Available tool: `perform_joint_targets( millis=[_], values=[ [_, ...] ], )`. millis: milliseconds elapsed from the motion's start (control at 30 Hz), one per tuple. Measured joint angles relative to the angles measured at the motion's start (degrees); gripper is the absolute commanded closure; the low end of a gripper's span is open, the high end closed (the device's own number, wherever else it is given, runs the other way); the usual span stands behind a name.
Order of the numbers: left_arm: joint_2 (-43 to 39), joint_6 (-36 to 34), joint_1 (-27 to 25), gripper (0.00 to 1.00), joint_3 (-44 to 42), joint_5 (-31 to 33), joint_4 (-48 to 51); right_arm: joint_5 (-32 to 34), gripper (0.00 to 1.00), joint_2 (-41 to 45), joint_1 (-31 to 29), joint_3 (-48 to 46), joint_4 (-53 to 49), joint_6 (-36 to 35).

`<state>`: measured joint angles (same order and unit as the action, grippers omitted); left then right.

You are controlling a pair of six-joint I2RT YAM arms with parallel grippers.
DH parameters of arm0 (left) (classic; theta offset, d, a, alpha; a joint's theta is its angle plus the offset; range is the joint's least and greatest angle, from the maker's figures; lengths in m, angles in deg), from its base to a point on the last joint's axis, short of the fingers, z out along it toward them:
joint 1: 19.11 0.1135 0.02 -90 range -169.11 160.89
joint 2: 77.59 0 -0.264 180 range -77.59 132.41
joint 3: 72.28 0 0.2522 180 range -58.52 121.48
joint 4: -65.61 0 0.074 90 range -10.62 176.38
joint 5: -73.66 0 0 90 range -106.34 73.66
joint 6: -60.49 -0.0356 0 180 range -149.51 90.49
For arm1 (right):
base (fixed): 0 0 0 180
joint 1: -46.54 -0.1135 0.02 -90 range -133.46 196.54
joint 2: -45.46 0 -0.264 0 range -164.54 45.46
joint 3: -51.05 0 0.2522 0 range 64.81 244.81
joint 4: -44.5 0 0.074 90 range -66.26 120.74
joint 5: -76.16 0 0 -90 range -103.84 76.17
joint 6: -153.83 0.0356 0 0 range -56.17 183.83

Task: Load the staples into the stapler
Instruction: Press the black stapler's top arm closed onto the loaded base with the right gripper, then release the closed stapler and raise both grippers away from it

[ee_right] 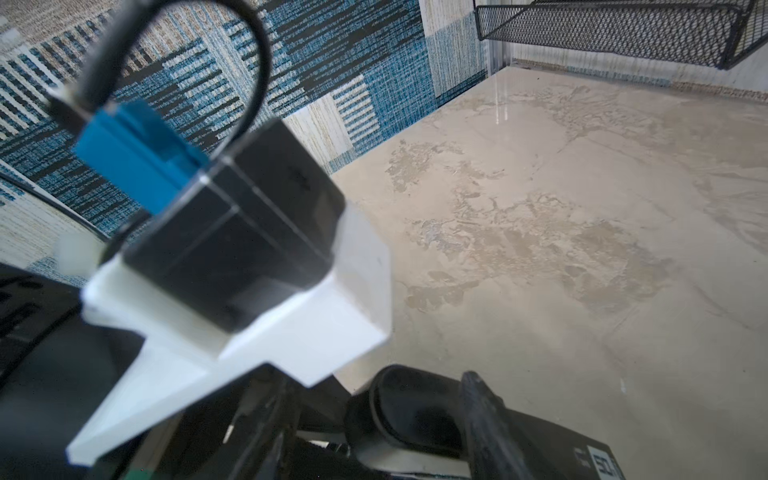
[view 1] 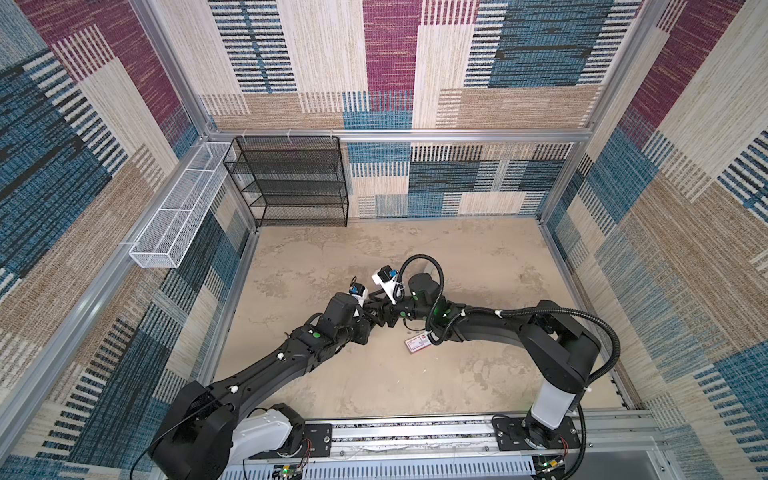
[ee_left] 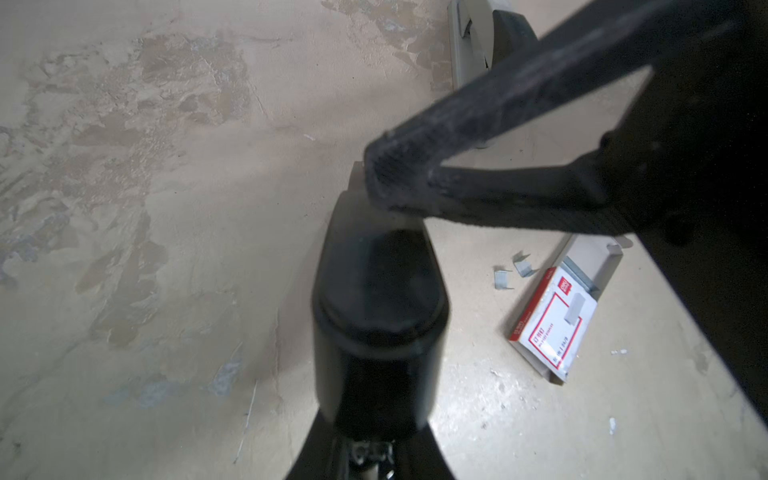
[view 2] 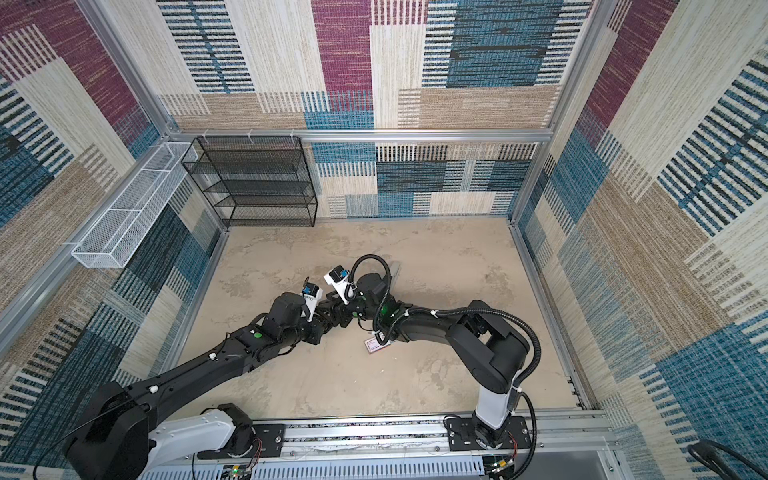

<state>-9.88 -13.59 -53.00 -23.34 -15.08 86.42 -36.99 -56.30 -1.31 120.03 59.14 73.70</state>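
A black stapler [ee_left: 374, 316] stands up out of my left gripper [ee_left: 370, 436], which is shut on its rear end. My right gripper [ee_right: 374, 419] meets the stapler's free end [ee_right: 411, 407], and its jaws stand apart on either side of that end. One right finger [ee_left: 478, 137] rests on the stapler's tip. In both top views the two grippers [view 1: 374, 321] [view 1: 388, 313] meet mid-table and hide the stapler. The staples' red-and-white box [ee_left: 552, 320] [view 1: 417, 344] [view 2: 372, 345] lies flat with its grey tray [ee_left: 594, 266] slid partly out. Two short staple pieces [ee_left: 503, 279] lie loose beside it.
A grey and black object [ee_left: 469, 45] lies on the table beyond the grippers. A black mesh shelf [view 1: 291, 183] stands at the back left corner, and a white mesh basket [view 1: 174, 220] hangs on the left wall. The arms' base rail [view 1: 415, 432] runs along the front.
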Motion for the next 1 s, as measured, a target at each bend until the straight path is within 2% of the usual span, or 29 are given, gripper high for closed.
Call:
perform_joint_targets(
  millis=[233, 333, 667, 833, 1000],
  values=[
    [1.57, -0.02, 0.0, 1.0, -0.57, 2.84, -1.95, 1.38, 0.35, 2.56, 0.66, -3.98, -0.52, 0.42],
    [4.24, -0.04, 0.02, 1.0, -0.81, 4.68, -6.47, 1.27, 0.35, 4.57, 1.79, -7.43, -1.68, 0.87],
    [20.92, -1.4, 0.02, 1.0, 5.77, 7.8, -19.02, 5.38, 0.36, 15.63, 7.89, -19.58, -3.02, 3.85],
    [25.86, -2.36, 0.0, 0.79, 8.39, 7.8, -21.68, 7.39, 0.35, 18.36, 9.57, -22.12, -3.26, 4.87],
    [26.47, -2.36, -0.13, 0.67, 7.74, 7.39, -21.53, 8.83, 0.36, 19.02, 10.12, -23.04, -3.45, 5.09]
  ],
)
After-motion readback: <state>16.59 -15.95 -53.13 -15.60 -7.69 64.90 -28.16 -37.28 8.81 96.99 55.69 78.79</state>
